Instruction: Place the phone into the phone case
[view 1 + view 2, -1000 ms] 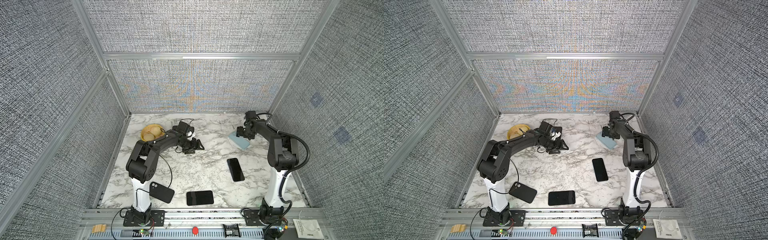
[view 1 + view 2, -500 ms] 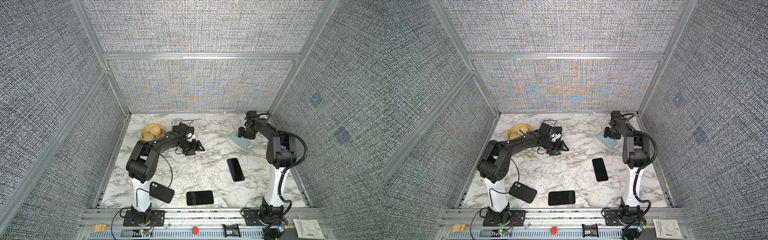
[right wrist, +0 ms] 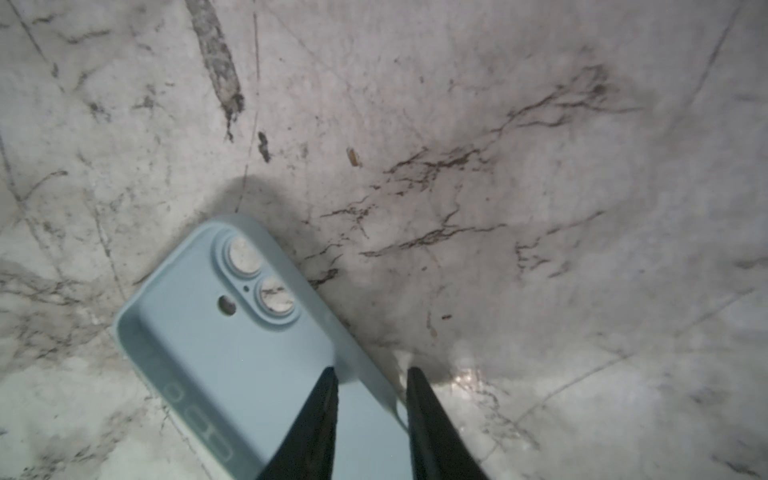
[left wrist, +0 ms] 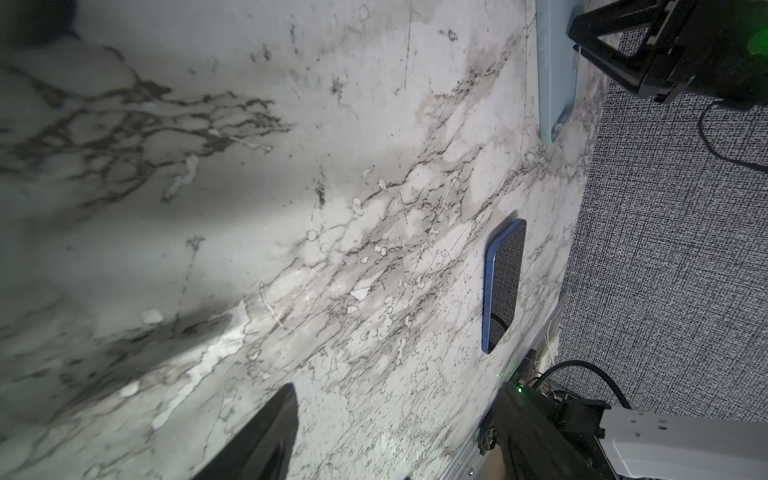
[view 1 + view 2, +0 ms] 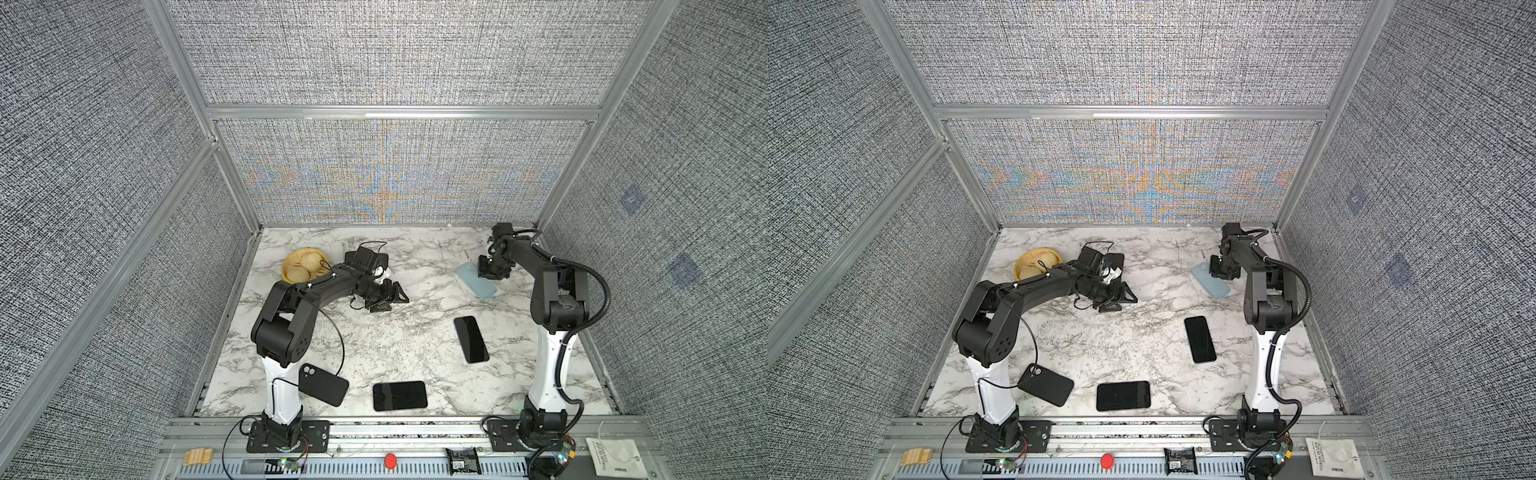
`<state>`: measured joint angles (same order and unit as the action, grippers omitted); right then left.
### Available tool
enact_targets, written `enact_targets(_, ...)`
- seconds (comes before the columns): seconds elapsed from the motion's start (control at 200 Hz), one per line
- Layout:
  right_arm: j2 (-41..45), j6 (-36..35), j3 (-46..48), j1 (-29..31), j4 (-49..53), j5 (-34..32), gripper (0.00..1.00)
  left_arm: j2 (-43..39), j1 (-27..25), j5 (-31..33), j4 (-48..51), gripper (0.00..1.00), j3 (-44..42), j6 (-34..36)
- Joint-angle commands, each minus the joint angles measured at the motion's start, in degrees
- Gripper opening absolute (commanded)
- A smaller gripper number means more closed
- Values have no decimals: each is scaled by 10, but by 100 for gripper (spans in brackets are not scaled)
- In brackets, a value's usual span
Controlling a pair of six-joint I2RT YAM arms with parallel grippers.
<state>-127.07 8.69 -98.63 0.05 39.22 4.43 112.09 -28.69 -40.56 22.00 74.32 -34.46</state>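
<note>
**Right tool at the case rim; phone not yet lifted**

Nearest my bases, a black case (image 5: 323, 384) and a black phone (image 5: 400, 395) lie flat on the marble table (image 5: 374, 349). They are apart from one another, and neither tool touches them. Further in, toward my right arm, the blue-edged phone (image 5: 471, 339) lies screen up, free of either tool. Its trim matches the far case, so I judge it the intended pairing.

Mid-table, my left gripper (image 4: 397, 386) hangs low over bare marble, jaws spread wide with nothing between them. I judge it placed to stay clear of the phone yet able to fetch it.

At the far right, the light blue case (image 5: 476, 281) lies hollow side up, with marble showing through its camera holes. My right gripper (image 3: 372, 370) straddles one long wall, one finger (image 3: 316, 415) inside and the other outside. I cannot tell whether the pads press the wall. The placing suits steadying or repositioning the case before loading.

Far left, a yellow bowl (image 5: 302, 270) stands out of the way.
</note>
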Motion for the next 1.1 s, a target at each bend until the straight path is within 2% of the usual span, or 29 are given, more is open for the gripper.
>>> enact_targets(0.0,4,-4,0,2,7,21,27,0,0,-8,-14,75,-1,4)
enact_targets(0.075,3,-5,-3,3,9,24,24,0,0,-7,-14,75,-2,4)
enact_targets(0.195,-1,-8,-10,7,18,24,15,-1,0,-8,-16,75,-4,5)
enact_targets(0.74,18,-8,-2,86,14,53,8,-35,4,8,-23,75,-42,3)
enact_targets(0.985,86,-24,79,157,15,91,7,-75,15,21,-36,75,-89,-2)
enact_targets(1.095,112,-24,124,178,9,76,7,-80,17,21,-44,75,-102,-5)
